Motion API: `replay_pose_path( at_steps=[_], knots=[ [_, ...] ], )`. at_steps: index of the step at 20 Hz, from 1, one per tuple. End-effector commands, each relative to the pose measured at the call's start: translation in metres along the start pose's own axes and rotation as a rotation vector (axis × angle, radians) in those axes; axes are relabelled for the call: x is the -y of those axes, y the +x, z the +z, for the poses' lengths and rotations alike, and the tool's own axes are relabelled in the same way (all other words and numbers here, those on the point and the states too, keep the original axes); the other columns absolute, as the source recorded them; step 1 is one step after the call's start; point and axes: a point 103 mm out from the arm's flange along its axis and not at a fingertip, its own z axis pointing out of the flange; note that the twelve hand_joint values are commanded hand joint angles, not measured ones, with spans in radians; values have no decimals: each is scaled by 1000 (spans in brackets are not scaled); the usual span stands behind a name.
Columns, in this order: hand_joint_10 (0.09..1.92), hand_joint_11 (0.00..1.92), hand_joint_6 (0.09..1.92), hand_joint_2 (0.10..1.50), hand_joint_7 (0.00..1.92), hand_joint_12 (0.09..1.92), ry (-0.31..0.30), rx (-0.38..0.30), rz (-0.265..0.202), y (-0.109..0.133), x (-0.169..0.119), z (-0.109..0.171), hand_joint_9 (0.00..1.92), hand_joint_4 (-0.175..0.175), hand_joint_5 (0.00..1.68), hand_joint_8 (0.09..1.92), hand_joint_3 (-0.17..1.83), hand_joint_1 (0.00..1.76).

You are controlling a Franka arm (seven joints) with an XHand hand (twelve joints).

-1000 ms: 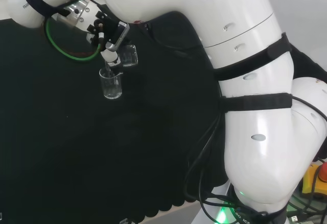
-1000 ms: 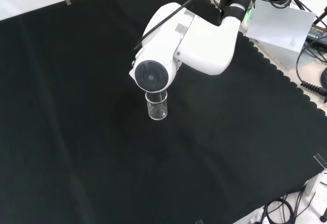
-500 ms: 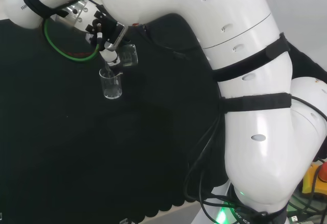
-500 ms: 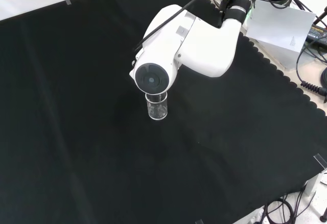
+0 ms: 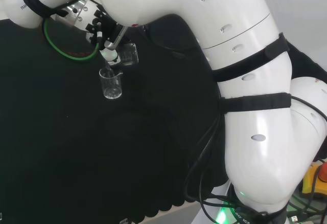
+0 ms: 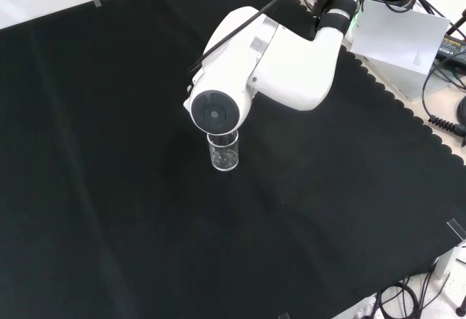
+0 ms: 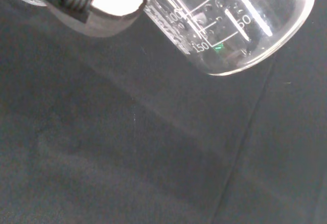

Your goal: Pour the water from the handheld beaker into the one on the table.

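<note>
In the head view the hand (image 5: 108, 40) is shut on a small clear beaker (image 5: 129, 54), tipped over with its mouth above a second clear beaker (image 5: 111, 84) that stands upright on the black cloth. A thin stream of water runs down into the standing beaker. The front view shows the standing beaker (image 6: 224, 151) just below the arm's big white link (image 6: 218, 111), which hides the hand. Up close in the wrist view, the held beaker (image 7: 230, 24) with white scale marks lies tilted, and a finger (image 7: 89, 1) curls against it.
A green cable loop (image 5: 71, 55) hangs by the hand in the head view. The arm's white links (image 5: 245, 96) take up that view's right side. Black cloth (image 6: 109, 188) spreads wide around the standing beaker, with a scalloped edge at the front view's right.
The hand has stayed in place and kept the held beaker tipped over the standing one. The standing beaker has not moved.
</note>
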Motion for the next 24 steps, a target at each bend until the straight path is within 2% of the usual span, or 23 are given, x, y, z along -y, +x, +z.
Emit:
replay_pose_path(
  at_steps=[1, 24],
  knots=[
    [996, 1087, 868, 1117, 1251, 812, 5, 7, 1, 1, 1, 0, 1229, -83, 1043, 753, -175, 1276],
    [996, 1087, 873, 1118, 1248, 810, 23, 25, -1, 9, 3, -7, 1229, -81, 1041, 757, -175, 1275]
  ],
)
